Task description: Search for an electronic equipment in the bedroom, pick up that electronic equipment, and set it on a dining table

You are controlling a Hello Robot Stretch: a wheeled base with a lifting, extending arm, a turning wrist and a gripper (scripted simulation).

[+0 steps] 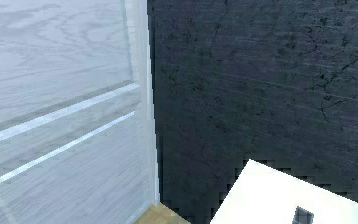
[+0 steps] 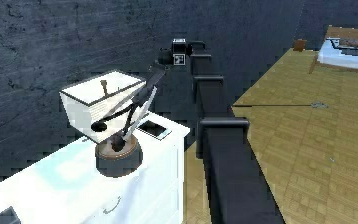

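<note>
White dresser top (image 2: 47, 190) is taking up the arm side view's lower left, and a desk lamp (image 2: 107, 105) is standing on it, its boxy white shade sitting above a thin dark stem and a round dark base. Just right of that base a small flat device (image 2: 153, 130), dark-faced with a pale rim, is lying flat on the same top near its right edge, apart from the lamp's base. The arm (image 2: 222, 130) is reaching up the picture beside the dresser, over the wooden floor (image 2: 297, 130), and is ending at two white marker squares (image 2: 179, 44) against the dark wall (image 2: 67, 40). Left of the squares the gripper (image 2: 163, 60) is hanging above the lamp and the device. Its far end is blending into the wall and the lamp's stem, so I cannot tell how its fingers are set or whether it is holding anything. In the forward view a pale panelled door (image 1: 57, 100) is meeting the same dark wall, and a corner of a white top (image 1: 277, 195) is showing at the lower right with a small dark object (image 1: 305, 214) lying on it.
</note>
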